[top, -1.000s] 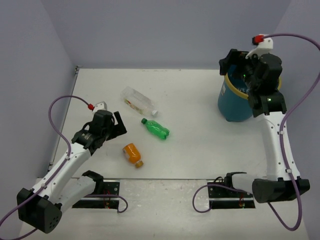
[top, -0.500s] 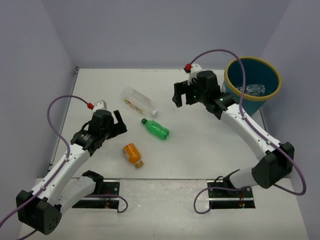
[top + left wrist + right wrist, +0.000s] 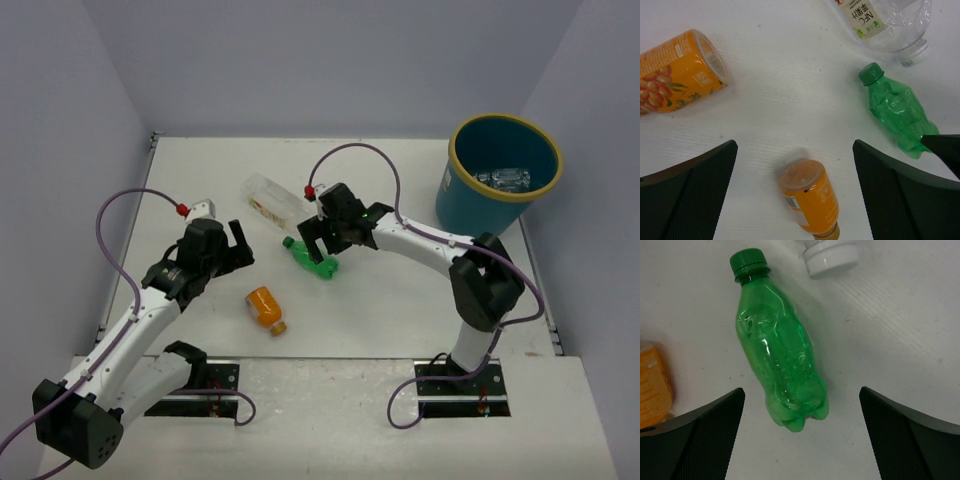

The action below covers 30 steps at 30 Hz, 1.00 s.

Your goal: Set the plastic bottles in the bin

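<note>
A green bottle (image 3: 312,259) (image 3: 782,360) lies mid-table. My right gripper (image 3: 314,240) (image 3: 802,390) hovers open over its base end, fingers on either side and not touching it. A clear bottle (image 3: 274,198) (image 3: 886,20) lies just behind, its white cap (image 3: 832,254) near the green cap. An orange bottle (image 3: 265,307) (image 3: 808,196) lies below my open, empty left gripper (image 3: 240,250) (image 3: 795,145). An orange can (image 3: 680,67) shows only in the left wrist view. The teal bin (image 3: 470,215) stands far right.
Clear bottles (image 3: 506,180) lie inside the bin. Purple walls close in the table on the left, back and right. The tip of the right gripper's finger (image 3: 946,150) shows at the edge of the left wrist view, beside the green bottle.
My right arm has swung from above the bin leftward across the table and down to the green bottle, still open. The left arm and the bottles on the table have not moved.
</note>
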Available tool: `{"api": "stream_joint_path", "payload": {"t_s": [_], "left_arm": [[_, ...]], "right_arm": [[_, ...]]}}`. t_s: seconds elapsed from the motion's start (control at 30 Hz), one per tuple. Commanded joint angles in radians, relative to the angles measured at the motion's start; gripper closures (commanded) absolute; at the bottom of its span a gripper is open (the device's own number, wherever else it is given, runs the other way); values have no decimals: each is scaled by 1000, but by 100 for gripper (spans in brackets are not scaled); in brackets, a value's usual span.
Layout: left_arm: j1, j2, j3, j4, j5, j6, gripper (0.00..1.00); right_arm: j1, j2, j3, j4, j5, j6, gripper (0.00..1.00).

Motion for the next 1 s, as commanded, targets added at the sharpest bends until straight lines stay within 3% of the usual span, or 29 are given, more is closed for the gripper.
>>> {"api": "stream_joint_path", "payload": {"t_s": [0.0,0.23,0.3,0.33,0.43,0.57,0.7,0.97], "left_arm": [[-3,-16,18,45,-10,26,0],[-3,-31,14,48,-11,26,0],[-3,-34,12,50,-11,26,0],[-3,-33,12,50,-12,26,0],[-3,-34,19,45,-22,26,0],[-3,-36,24,42,-24,26,0],[-4,-40,30,35,-32,26,0],[-3,-48,29,32,-45,24,0]], "right_arm": [[35,103,96,-24,24,31,1],[81,212,155,-50,55,39,1],[84,234,168,-63,101,52,6],[85,239,174,-72,122,60,12],[85,259,187,-94,171,78,51],[91,213,162,-102,196,79,67],[101,89,104,-119,276,72,76],[84,-263,30,-129,432,9,78]]}}
